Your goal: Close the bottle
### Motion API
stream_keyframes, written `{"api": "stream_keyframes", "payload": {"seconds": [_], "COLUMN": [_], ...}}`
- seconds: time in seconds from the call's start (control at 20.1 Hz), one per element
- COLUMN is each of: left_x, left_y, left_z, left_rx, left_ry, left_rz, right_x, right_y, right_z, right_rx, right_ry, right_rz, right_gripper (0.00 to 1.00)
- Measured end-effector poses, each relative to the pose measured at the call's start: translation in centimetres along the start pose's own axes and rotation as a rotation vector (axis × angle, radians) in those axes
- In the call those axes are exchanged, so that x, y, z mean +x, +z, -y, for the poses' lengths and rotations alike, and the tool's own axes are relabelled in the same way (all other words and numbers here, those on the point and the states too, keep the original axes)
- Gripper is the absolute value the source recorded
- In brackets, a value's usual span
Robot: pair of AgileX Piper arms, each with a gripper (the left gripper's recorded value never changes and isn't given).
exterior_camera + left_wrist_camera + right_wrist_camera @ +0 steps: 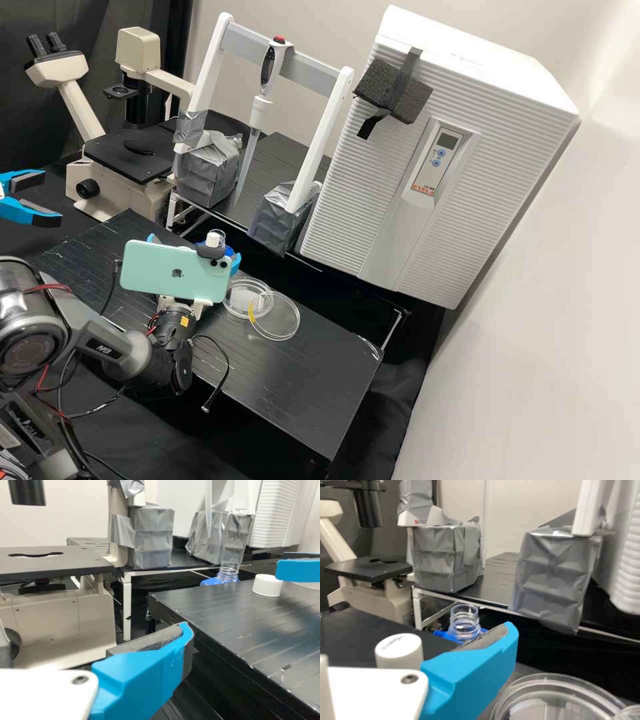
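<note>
The bottle stands upright and open just in front of the pipette rack. It is at the back edge of the black platform, about level with the gap between the rack's 2 foil-wrapped feet. Something blue shows at its foot; I cannot tell what it is. Its white cap is off and sits flat on the platform, just beside the bottle on the side away from the rack.

The right gripper is low over the platform in front of the rack, with a mint-green phone mounted across its wrist. Its 2 blue fingers are spread wide, 1 poking out above the phone's top edge and 1 past its right end. The cap lies in the gap between them, resting on the platform, and the gripper holds nothing.

The left gripper hangs well to the left of the rack, off the platform, its fingers wide apart too and empty.

A pipette hangs from the rack's crossbar. A beige microscope sits just left of the rack. A big white ribbed machine stands to the right, close against the rack's right foot. 2 clear dishes lie on the platform farther out in front of the rack than the bottle, partly overlapping.
</note>
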State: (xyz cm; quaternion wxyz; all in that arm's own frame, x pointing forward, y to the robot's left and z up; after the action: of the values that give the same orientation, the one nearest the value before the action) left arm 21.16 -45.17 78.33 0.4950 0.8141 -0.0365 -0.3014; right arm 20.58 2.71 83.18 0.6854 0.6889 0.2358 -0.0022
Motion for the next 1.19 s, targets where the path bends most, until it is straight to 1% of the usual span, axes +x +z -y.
{"api": "stream_keyframes", "payload": {"seconds": [0.2,0.3,0.4,0.6,0.74,0.84,0.89,0.99,1.04,1.19], "left_x": [0.0,0.0,0.04,0.11,0.15,0.16,0.16,0.16,0.16,0.16], "left_y": [0.0,0.0,0.1,0.2,0.2,0.2,0.2,0.2,0.2,0.2], "left_z": [0.0,0.0,0.0,0.0,0.0,0.0,0.0,0.0,0.0,0.0], "left_rx": [0.0,0.0,0.0,0.002,0.001,0.001,0.001,0.001,0.001,0.001], "left_ry": [0.0,0.0,-0.001,-0.002,-0.002,-0.003,-0.003,-0.003,-0.003,-0.003], "left_rz": [0.0,0.0,0.004,0.009,0.011,0.013,0.013,0.013,0.013,0.013], "right_x": [-0.3,-0.4,-0.3,-0.2,-0.1,0.1,0.1,0.2,0.2,0.2], "right_y": [0.0,0.0,0.3,0.9,1.0,1.0,1.1,1.1,1.1,1.1], "right_z": [0.9,1.1,1.4,1.7,1.9,2.0,2.0,1.9,1.9,1.9], "right_rx": [0.001,-0.011,-0.005,-0.023,-0.042,-0.04,-0.047,-0.06,-0.061,-0.063], "right_ry": [-0.042,-0.047,-0.058,-0.072,-0.082,-0.078,-0.071,-0.063,-0.055,-0.055], "right_rz": [-0.004,-0.002,0.007,0.021,0.017,0.012,0.012,0.012,0.014,0.013], "right_gripper": [1.0,1.0,1.0,1.0,1.0,1.0,0.0,0.0,0.0,0.0]}}
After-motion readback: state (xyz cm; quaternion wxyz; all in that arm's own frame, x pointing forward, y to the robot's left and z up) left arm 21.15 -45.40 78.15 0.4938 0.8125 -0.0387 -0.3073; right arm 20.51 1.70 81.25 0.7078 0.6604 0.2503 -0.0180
